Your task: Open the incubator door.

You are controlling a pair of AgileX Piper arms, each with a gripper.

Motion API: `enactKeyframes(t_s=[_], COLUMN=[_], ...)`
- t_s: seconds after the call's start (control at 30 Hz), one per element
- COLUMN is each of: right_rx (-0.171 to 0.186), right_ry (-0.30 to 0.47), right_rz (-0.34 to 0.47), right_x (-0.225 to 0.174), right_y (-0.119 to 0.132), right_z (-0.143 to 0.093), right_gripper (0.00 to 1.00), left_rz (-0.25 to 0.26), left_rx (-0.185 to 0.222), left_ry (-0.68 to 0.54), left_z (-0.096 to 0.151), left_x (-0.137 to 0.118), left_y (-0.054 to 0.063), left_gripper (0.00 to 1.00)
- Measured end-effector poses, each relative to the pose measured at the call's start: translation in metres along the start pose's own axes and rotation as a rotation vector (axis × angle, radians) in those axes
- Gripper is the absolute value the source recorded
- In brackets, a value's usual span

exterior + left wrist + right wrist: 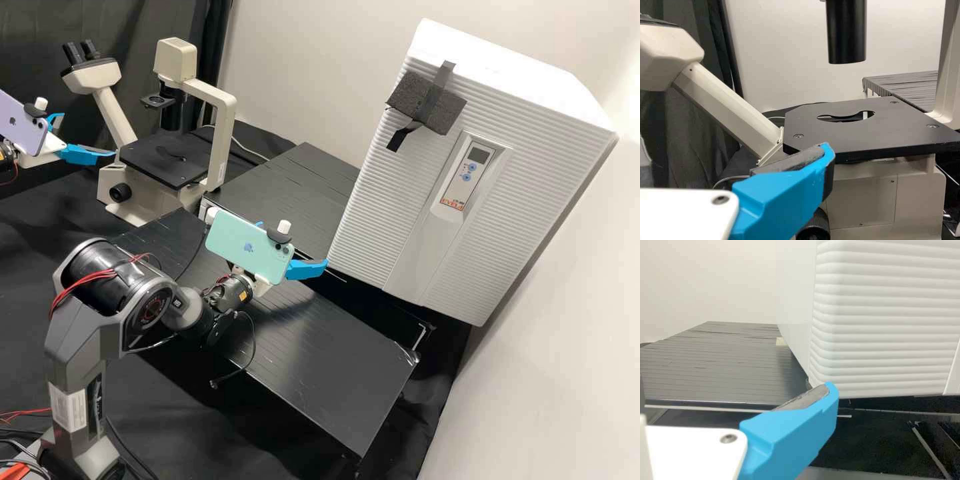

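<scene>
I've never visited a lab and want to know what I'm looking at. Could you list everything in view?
Incubator: one, white, right side
Control panel: one, grey, incubator's front
Foam piece: one, dark grey, taped on incubator
Tape: strips, black, over foam
Microscope: one, cream and black, rear left
Slatted surfaces: at least two, black, centre
Curtain: dark, behind microscope
Wall: pale, behind
Phones: two, mint and purple, above grippers
Wires: several, red and black, along arms
Arms: two, dark grey, left
Left gripper: one, white and blue, by microscope
Right gripper: one, white and blue, near incubator

Microscope (223, 140) to the left of the incubator (393, 200)
</scene>
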Motion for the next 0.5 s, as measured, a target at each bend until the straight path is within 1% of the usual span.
enactKeyframes(t_s=[0.37,0.5], right_rx=[-0.001,-0.005], right_ry=[-0.003,0.000], right_rz=[0.002,0.036], right_x=[0.000,-0.005], right_y=[0.001,0.013], right_z=[0.001,0.001], right_gripper=[1.00,1.00], left_rz=[0.000,0.000], left_rx=[0.000,0.000], left_ry=[0.000,0.000], left_z=[0.000,0.000], left_x=[0.000,0.000], left_y=[0.000,0.000], left_gripper=[1.00,1.00])
